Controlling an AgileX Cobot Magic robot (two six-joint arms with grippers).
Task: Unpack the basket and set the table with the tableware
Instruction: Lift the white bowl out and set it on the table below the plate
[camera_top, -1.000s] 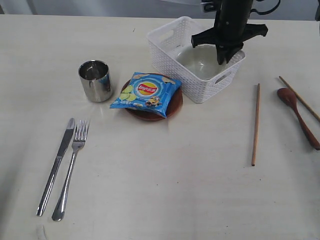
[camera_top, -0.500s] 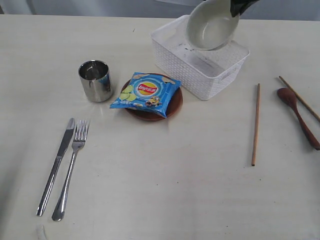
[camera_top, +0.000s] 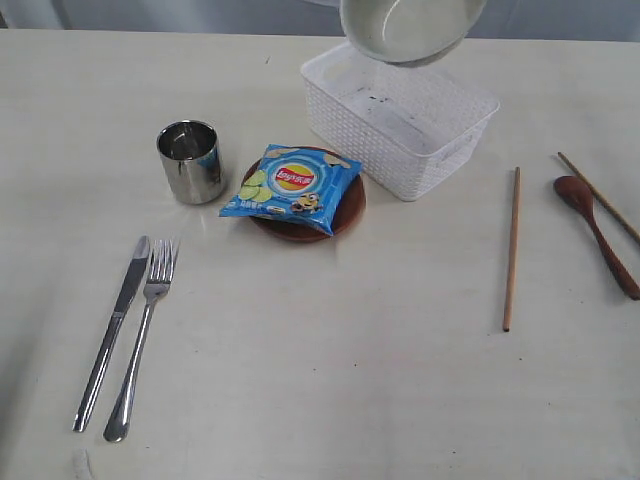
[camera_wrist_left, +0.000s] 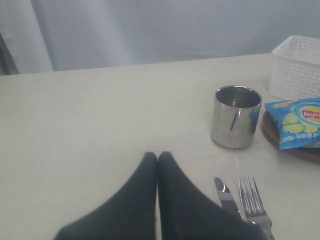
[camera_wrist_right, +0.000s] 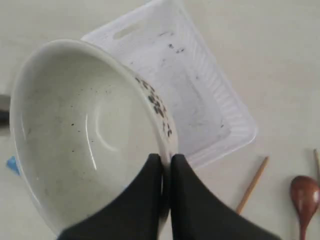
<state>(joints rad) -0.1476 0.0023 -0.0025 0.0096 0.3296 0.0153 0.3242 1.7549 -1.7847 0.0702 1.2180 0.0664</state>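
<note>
The right end effector (camera_wrist_right: 166, 159) pinches the bowl (camera_wrist_right: 75, 135) by its rim, jaws almost together, holding it tilted above the basket (camera_wrist_right: 200, 100). The left end effector (camera_wrist_left: 157, 156) is closed and empty over the bench (camera_wrist_left: 90, 115).

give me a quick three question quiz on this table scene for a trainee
1. True or false: the basket has tableware lying inside it.
2. What lies on the brown plate? A steel cup, B chip bag, C fork.
3. Fill in: the right jaws are shut on the rim of the ____.

Key: 1 false; 2 B; 3 bowl.
</note>
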